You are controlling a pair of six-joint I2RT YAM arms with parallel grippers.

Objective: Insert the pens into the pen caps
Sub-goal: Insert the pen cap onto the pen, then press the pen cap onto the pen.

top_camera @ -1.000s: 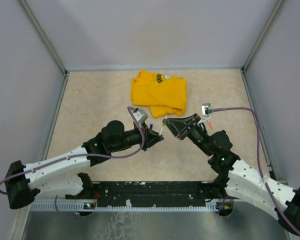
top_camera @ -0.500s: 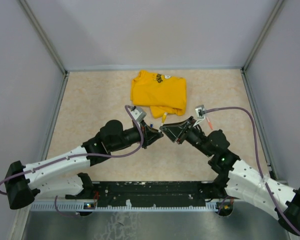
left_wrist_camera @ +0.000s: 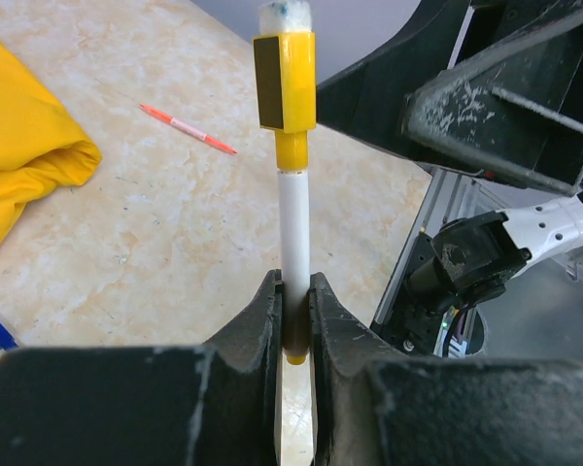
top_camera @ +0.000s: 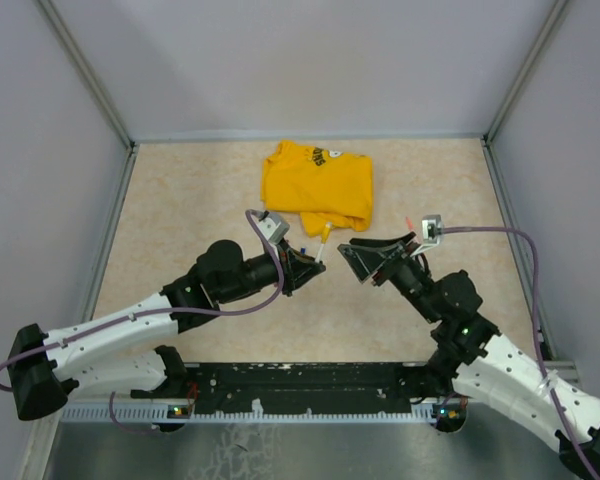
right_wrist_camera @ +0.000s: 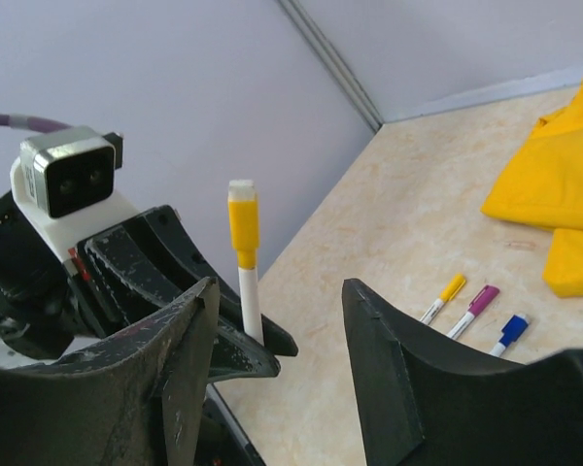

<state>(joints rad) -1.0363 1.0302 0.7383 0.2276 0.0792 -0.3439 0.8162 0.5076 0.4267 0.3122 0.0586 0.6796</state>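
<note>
Top view: the left gripper [top_camera: 302, 266] is clamped on a white pen [top_camera: 320, 246] with a yellow cap [top_camera: 326, 232], mid-table, just near of the T-shirt [top_camera: 318, 185]. The right gripper [top_camera: 358, 262], just to its right, gapes empty.
Left wrist: the pen stands upright, pinched at its lower end. An orange pen [left_wrist_camera: 188, 128] lies on the table [left_wrist_camera: 175, 243].
Right wrist: three capped pens [right_wrist_camera: 474, 309] lie near the shirt.

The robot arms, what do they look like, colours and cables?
The left arm and right arm have white shells with black joints. The left tool and right tool are scuffed black wedges. Purple cables run to grey wrist cameras.
</note>
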